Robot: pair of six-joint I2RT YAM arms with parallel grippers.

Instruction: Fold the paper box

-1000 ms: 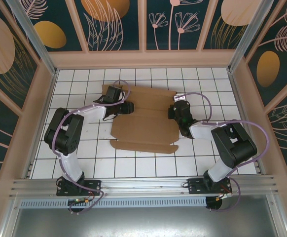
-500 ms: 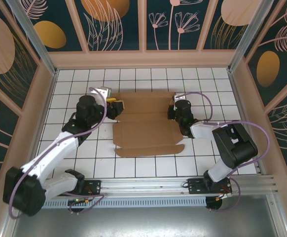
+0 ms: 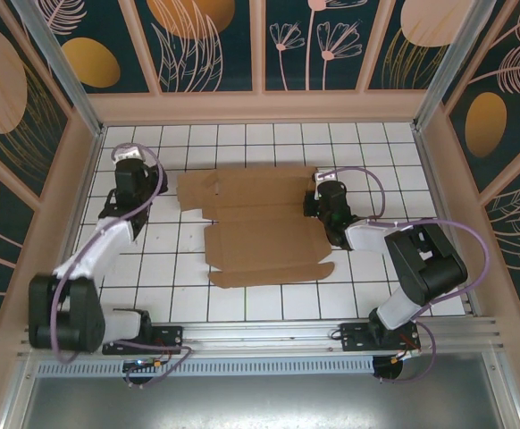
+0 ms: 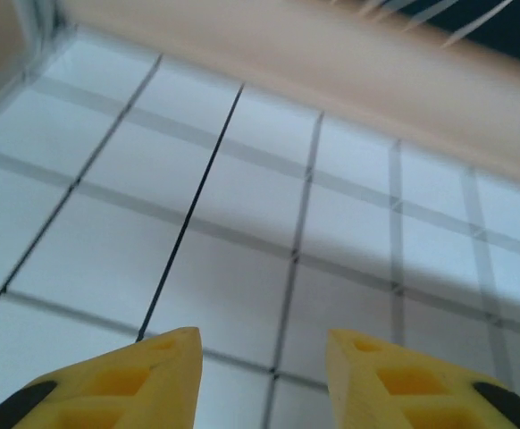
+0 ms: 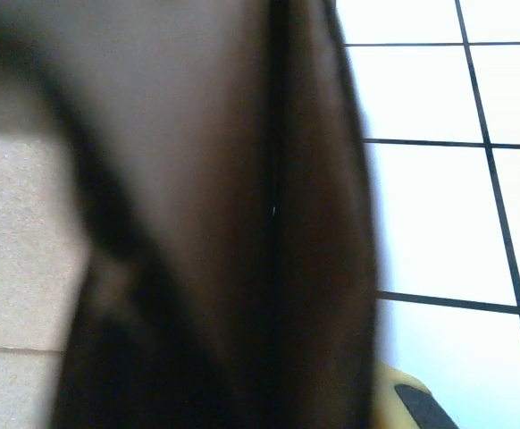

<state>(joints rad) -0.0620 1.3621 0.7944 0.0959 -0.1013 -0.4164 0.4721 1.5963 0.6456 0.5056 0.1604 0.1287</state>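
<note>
Within floral walls [image 3: 206,45] on white tiles [image 3: 242,299], left fingers [image 4: 126,384] gape empty; right fingers [image 5: 412,402] pinch paper box [image 3: 260,223].

Left claw [image 4: 260,344] parted, right claw [image 3: 317,195] closed.

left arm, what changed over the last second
The left gripper pulled off the far left corner of the cardboard and swung left over bare tiles, open and empty. The right gripper stayed shut at its right edge; the cardboard lies roughly where it was.
</note>
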